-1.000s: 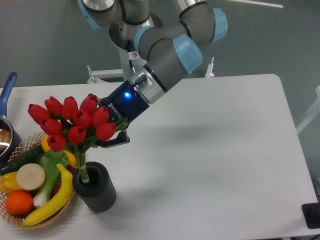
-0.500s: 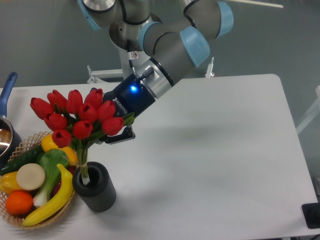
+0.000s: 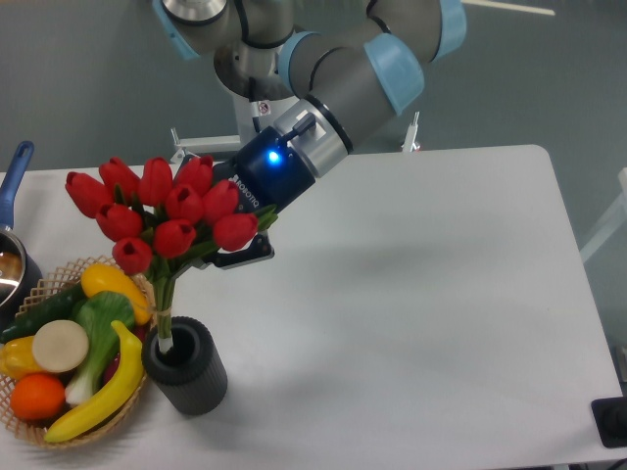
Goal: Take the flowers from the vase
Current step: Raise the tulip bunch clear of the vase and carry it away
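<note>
- Ten red buds top the flowers (image 3: 162, 211), your one claw (image 3: 227, 257) pinching their stems.
- One vase (image 3: 186, 364) holds the stem ends beside one basket (image 3: 22, 416).

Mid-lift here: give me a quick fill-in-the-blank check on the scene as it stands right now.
1. The tulip bunch has buds coloured ____.
2. The bunch's stem ends are still inside the ____ pot.
3. The gripper grips the bunch just below the ____.
4. The wicker basket of fruit and vegetables stands at the pot's ____ side in the picture.

Missing words: red; ribbed dark; buds; left
</note>
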Available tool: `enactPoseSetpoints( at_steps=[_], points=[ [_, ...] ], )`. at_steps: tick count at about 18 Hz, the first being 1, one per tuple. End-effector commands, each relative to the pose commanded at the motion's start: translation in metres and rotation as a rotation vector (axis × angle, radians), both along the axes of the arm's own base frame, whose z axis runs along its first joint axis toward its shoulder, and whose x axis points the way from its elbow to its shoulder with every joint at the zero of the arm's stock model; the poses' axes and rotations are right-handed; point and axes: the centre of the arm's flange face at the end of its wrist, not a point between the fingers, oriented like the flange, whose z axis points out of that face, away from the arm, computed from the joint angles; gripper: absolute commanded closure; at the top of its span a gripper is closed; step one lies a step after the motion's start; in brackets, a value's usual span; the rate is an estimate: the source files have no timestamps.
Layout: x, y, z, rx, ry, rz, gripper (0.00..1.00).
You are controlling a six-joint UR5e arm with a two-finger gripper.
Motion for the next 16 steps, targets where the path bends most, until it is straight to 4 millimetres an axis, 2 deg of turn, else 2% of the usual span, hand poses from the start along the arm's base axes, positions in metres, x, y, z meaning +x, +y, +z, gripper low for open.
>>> enactPoseSetpoints(
  at_steps=[4,9,12,16],
  points=[
    [-0.019,-0.016,0.016,0.014,0.022,0.045,0.63],
    [-0.059,-0.039,0.028,0.027,0.057,0.118,0.63],
    [-0.093,-0.060,0.033,0.035,0.082,0.178,0.63],
    [-0.125,-0.069,0.025,0.051,0.130,0.199,0.63]
  ],
)
